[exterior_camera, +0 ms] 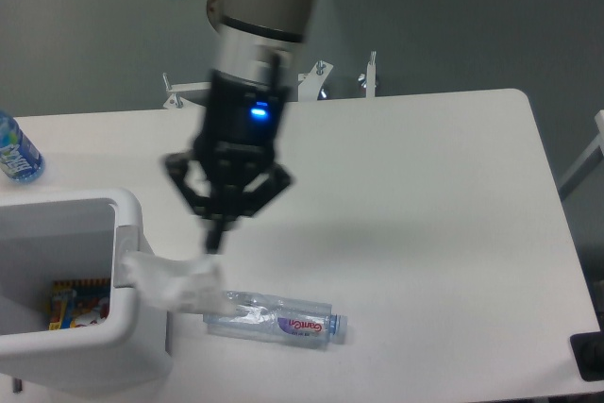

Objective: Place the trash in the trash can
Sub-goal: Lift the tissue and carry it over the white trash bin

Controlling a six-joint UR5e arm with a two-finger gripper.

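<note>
The white table carries everything; at its left edge stands the trash can, a white bin with coloured packaging lying inside; above the table hangs the blurred arm, its gripper pinched shut on the crumpled paper wad, which dangles off the table beside the bin's right rim; the clear plastic bottle with the purple-and-white label lies on its side just right of the wad; a blue-labelled bottle stands at the far left.
</note>
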